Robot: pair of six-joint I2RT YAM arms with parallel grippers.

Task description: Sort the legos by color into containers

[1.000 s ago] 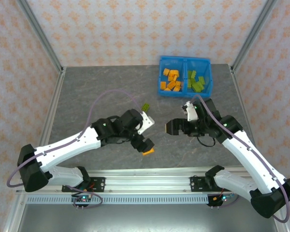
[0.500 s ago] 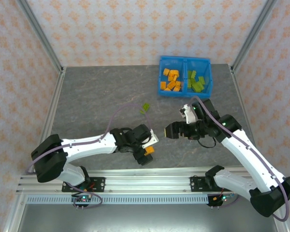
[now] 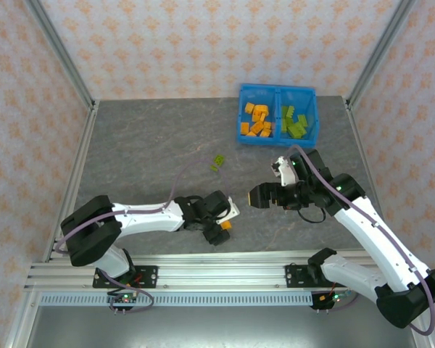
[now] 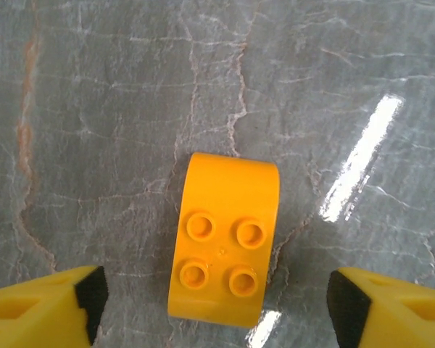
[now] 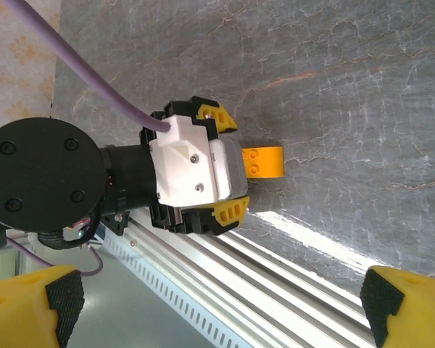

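Observation:
An orange lego (image 4: 225, 246) lies studs up on the grey table, between the fingers of my left gripper (image 4: 216, 303). That gripper is open, with bare table showing on both sides of the brick. From above, the left gripper (image 3: 221, 228) is low over this lego (image 3: 225, 225) near the front edge. My right gripper (image 3: 255, 194) hovers open and empty, facing the left one; its camera sees the left gripper (image 5: 196, 167) and the orange lego (image 5: 264, 161). Two green legos lie loose mid-table. The blue bin (image 3: 278, 90) holds orange legos (image 3: 256, 119) on the left and green legos (image 3: 293, 122) on the right.
The aluminium rail (image 3: 225, 270) runs along the near table edge, just in front of the left gripper. Frame posts (image 3: 61, 54) stand at the back corners. A purple cable (image 3: 185, 170) arcs up from the left arm.
My left gripper has moved toward the near edge and down over the orange lego. Its jaws now straddle the brick. The right arm has hardly moved.

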